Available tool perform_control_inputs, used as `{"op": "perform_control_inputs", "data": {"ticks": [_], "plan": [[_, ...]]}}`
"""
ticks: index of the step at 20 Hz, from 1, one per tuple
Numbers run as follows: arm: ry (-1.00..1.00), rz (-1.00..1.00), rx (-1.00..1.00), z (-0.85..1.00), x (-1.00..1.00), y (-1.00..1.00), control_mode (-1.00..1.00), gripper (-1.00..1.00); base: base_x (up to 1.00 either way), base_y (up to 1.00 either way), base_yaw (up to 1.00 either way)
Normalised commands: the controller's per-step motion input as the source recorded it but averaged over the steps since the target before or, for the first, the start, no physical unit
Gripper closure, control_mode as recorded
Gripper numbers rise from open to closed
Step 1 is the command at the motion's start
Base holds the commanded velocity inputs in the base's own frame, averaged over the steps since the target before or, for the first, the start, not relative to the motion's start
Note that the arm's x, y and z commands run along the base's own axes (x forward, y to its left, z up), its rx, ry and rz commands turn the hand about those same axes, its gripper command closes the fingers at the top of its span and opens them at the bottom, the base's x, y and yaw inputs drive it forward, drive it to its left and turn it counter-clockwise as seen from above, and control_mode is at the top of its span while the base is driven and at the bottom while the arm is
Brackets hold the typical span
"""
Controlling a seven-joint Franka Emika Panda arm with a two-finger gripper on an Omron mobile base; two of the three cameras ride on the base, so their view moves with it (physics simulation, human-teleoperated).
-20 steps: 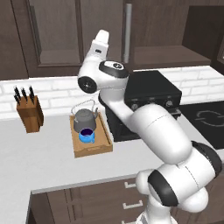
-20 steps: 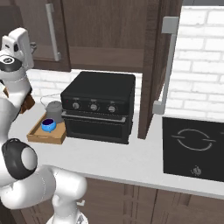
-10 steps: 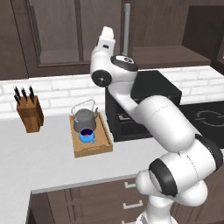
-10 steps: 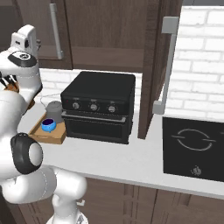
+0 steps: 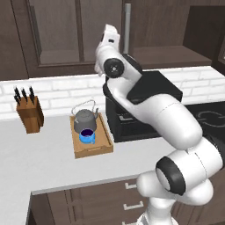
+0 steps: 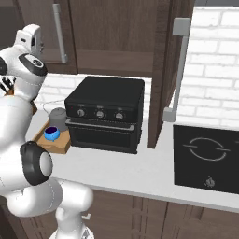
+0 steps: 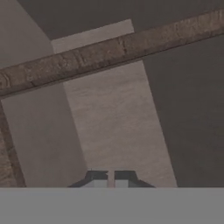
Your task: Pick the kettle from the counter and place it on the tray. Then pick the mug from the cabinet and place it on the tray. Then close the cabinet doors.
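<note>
The dark grey kettle (image 5: 85, 119) (image 6: 58, 116) and the small blue mug (image 5: 87, 135) (image 6: 51, 133) both stand on the wooden tray (image 5: 93, 149) (image 6: 59, 145) on the counter (image 5: 39, 162). My arm reaches up to the wall cabinet, with the hand (image 5: 109, 38) (image 6: 31, 38) just left of a silver bar handle (image 5: 127, 27) (image 6: 58, 32). My gripper (image 7: 105, 176) is shut with nothing in it and faces a brown wooden rail (image 7: 109, 50) and smoky panels. The right cabinet door (image 6: 163, 70) stands swung out, its handle (image 6: 180, 65) towards me.
A black toaster oven (image 5: 143, 103) (image 6: 105, 114) sits right of the tray, under the open cabinet shelf (image 5: 171, 56). A knife block (image 5: 30, 113) stands at the left. A black cooktop (image 6: 207, 158) lies at the right.
The hand has moved a little to the right, closer to the silver handle, and the arm's upper links have swung up. Kettle, mug and tray have not moved.
</note>
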Motion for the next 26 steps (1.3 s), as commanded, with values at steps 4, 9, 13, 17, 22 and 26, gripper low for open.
{"op": "perform_control_inputs", "data": {"ticks": [4, 9, 13, 17, 22, 26], "plan": [[0.26, 0.09, 0.02, 0.00, 0.37, 0.00, -1.00, 1.00, 0.00, 0.00, 0.00], [0.03, 0.02, 0.00, -0.28, 0.14, 0.00, -1.00, 1.00, 0.00, 0.00, 0.00], [-0.15, 0.00, 0.00, -0.26, -0.05, 0.00, -1.00, 1.00, 0.00, 0.00, 0.00], [-0.05, 0.00, 0.00, 0.02, -0.31, 0.00, -1.00, 1.00, 0.00, 0.00, 0.00], [0.00, 0.00, 0.00, 0.42, -0.87, 0.00, -1.00, 1.00, 0.00, 0.00, 0.00], [0.00, 0.00, 0.06, 0.58, -1.00, -0.03, -1.00, 1.00, 0.00, 0.00, 0.00]]}}
